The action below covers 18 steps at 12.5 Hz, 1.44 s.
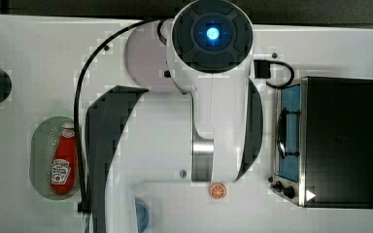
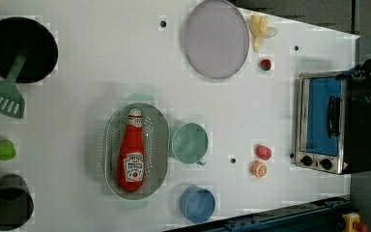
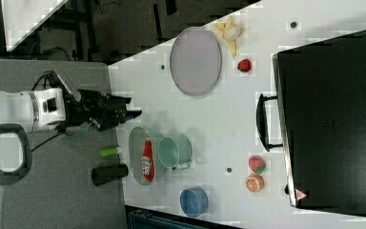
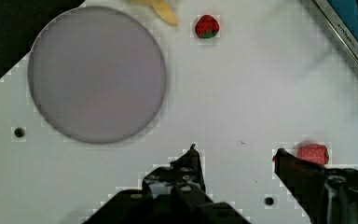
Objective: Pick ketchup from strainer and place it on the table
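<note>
- Gripper (image 4: 235, 151) up over the table (image 4: 223, 102), fingers spread apart, nothing between them.
- Just past one fingertip in the wrist view, a small pink fruit (image 4: 313, 153) on the tabletop.
- Further on, a round grey plate (image 4: 97, 72), a strawberry (image 4: 207, 26) and a banana piece (image 4: 164, 12) near its edge.
- Well apart from the gripper, ketchup (image 2: 132, 151) lying flat inside the strainer (image 2: 112, 145), cap toward the left view's top.
- Green cup (image 2: 189, 143) touching the strainer's side, blue cup (image 2: 197, 204) near.
</note>
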Tool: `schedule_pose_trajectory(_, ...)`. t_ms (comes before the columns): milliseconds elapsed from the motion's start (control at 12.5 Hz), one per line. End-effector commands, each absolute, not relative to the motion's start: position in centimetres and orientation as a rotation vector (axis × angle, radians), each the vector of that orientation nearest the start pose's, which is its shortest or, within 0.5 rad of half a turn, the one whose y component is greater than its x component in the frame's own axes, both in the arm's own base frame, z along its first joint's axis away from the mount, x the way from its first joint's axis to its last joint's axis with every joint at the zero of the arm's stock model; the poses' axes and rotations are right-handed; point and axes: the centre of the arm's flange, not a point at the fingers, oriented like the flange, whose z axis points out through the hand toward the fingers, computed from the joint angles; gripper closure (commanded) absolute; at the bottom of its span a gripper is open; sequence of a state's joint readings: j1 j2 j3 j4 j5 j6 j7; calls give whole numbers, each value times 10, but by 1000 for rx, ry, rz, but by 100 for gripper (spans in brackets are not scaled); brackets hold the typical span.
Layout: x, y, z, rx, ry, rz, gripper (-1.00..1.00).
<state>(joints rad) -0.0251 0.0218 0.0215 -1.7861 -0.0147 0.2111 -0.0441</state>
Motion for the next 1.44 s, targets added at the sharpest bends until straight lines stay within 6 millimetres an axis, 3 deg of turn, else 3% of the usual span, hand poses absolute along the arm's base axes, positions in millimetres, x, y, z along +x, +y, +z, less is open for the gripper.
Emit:
schedule_pose_trajectory(80, 463, -19, 618, -2845, 1358, 27, -59)
schedule_pose_trajectory(240, 468, 3, 615, -2856, 1299, 27, -99)
schedule_pose_trajectory(480, 476, 55, 603, -2931, 1161, 13, -100)
schedule_pose_trajectory(720, 481, 127, 581, -3022, 965, 18, -100)
schedule_pose_trajectory(1200, 467, 285, 516, -3107, 490, 26, -100)
schedule_pose_trajectory(1440, 450, 341, 472, -3103, 303, 89, -100)
